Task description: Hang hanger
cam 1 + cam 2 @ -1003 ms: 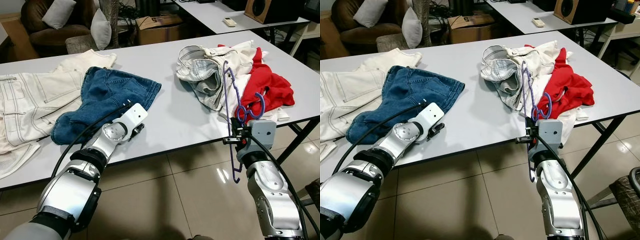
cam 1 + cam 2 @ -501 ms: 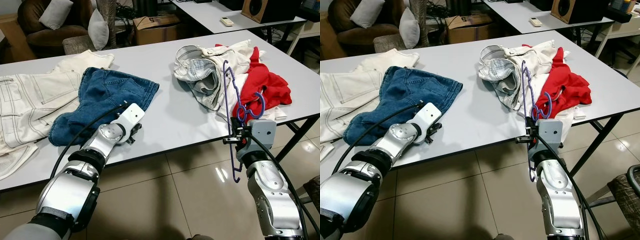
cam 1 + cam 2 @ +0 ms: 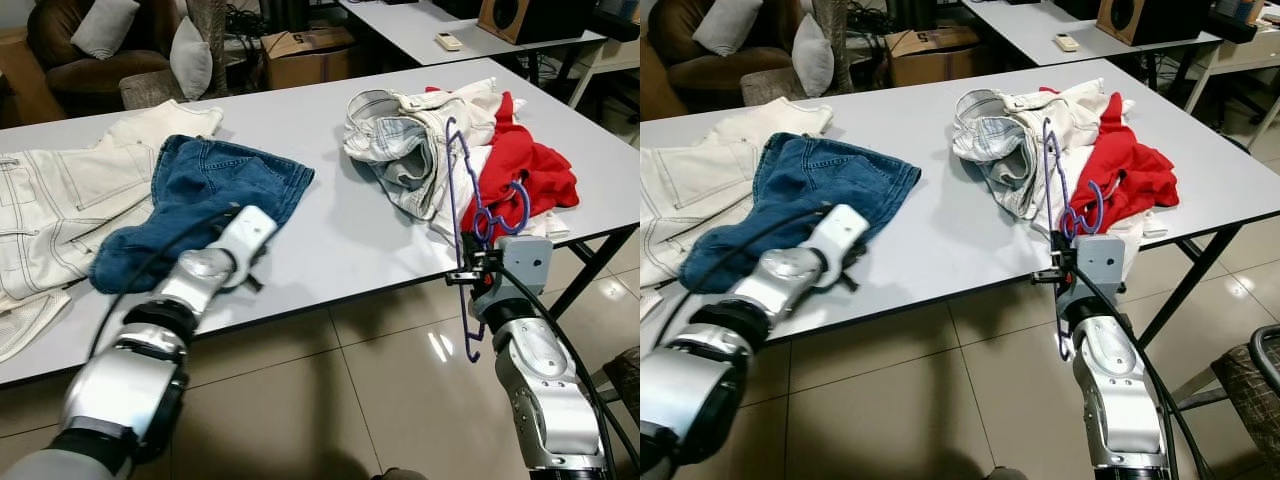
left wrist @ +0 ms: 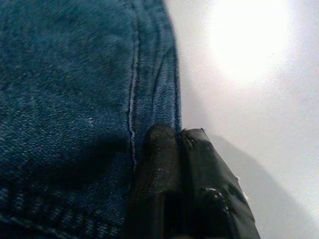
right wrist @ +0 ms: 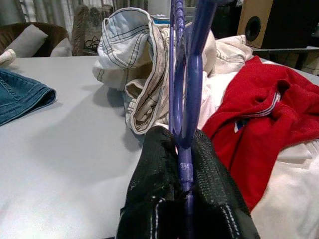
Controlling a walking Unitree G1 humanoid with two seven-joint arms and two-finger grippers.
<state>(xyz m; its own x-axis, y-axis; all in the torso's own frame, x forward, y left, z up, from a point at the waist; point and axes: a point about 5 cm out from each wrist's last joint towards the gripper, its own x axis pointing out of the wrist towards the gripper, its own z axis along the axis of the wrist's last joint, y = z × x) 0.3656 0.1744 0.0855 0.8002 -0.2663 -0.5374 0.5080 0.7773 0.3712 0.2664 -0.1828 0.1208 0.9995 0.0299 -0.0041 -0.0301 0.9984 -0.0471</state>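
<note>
The right hand (image 3: 470,272) is clamping the purple hanger (image 3: 458,210) upright at the tabletop (image 3: 330,225) edge, five o'clock. It looks light, stiff and slippery, so gripping the shank suits. The left hand (image 4: 179,142), fingers pressed together, is moving at the blue denim (image 3: 200,195).

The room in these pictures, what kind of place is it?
Probably a home living or work room doubling as a laundry-sorting spot: a long white table strewn with clothes such as blue jeans, a brown armchair with cushions, and a second table with a speaker.
</note>
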